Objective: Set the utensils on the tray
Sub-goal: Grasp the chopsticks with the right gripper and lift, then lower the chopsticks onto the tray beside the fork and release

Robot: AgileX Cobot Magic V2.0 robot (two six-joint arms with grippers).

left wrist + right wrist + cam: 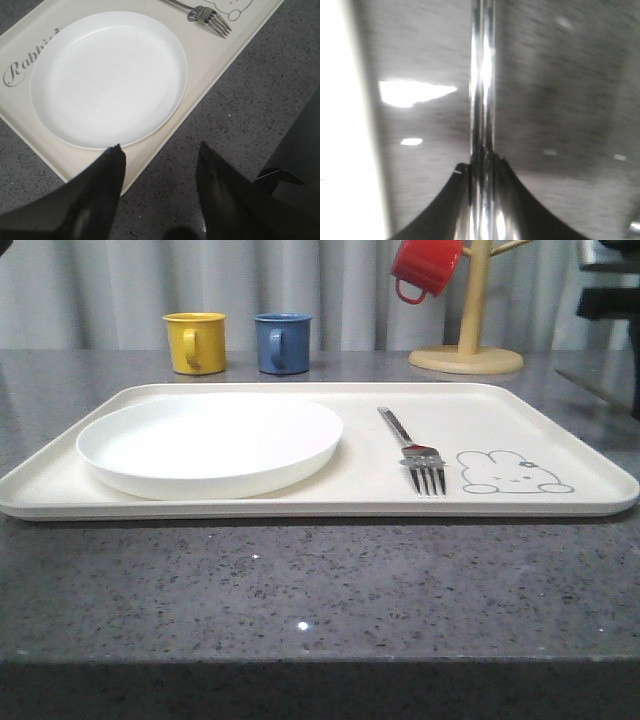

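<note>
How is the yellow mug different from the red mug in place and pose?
The yellow mug stands upright on the grey counter behind the tray; the red mug hangs tilted from the wooden mug tree, off the counter. The yellow mug sits at the left, beside the blue mug; the red mug is at the right, above the tree's round base. Both look like the same small handled mug shape, and both are off the tray.

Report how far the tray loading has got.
Done: the white plate and the fork already lie on the tray. In hand: the right gripper is shut on slim metal chopsticks above the counter. The left gripper hangs open and empty. Left: setting the chopsticks down; no spoon is on the tray.
</note>
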